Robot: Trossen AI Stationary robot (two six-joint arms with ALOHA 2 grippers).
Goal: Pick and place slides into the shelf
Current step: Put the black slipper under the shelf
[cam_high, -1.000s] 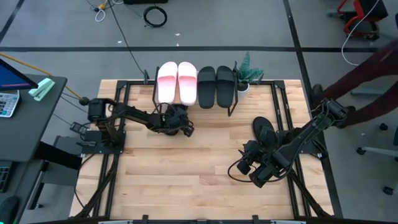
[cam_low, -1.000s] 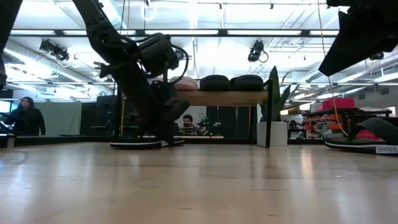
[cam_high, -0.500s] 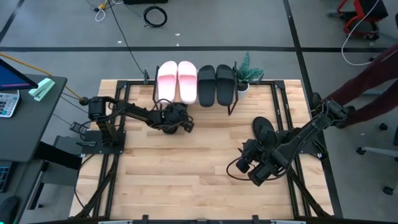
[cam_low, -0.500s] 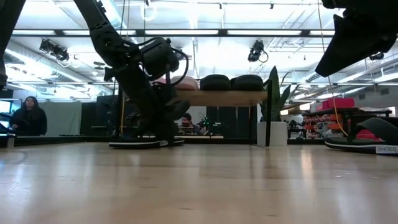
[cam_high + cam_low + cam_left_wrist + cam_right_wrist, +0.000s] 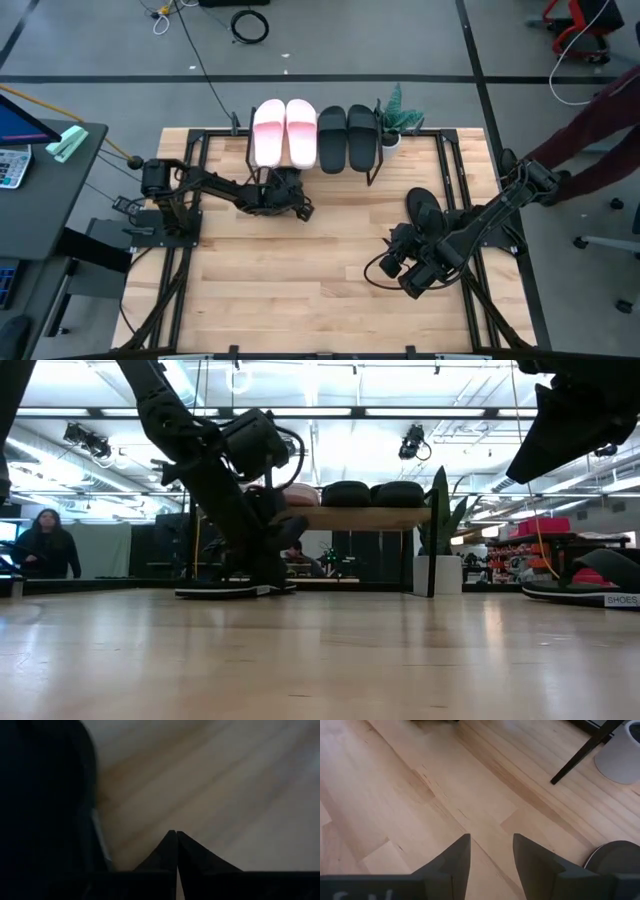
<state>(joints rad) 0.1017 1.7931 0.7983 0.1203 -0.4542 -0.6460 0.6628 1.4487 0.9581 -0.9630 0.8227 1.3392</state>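
I see the left gripper point(image 5: 300, 208) low over the table point(image 5: 300, 290), fingertips pressed together with nothing between them. A black slide point(image 5: 225, 590) lies on the wood just beside it. Just beyond it stands the shelf point(image 5: 360, 517), carrying two pink slides point(image 5: 285, 132) and two black slides point(image 5: 347, 138) side by side. The right gripper point(image 5: 490, 855) hovers above bare planks, fingers parted, empty. Another black slide point(image 5: 423, 211) lies just behind it.
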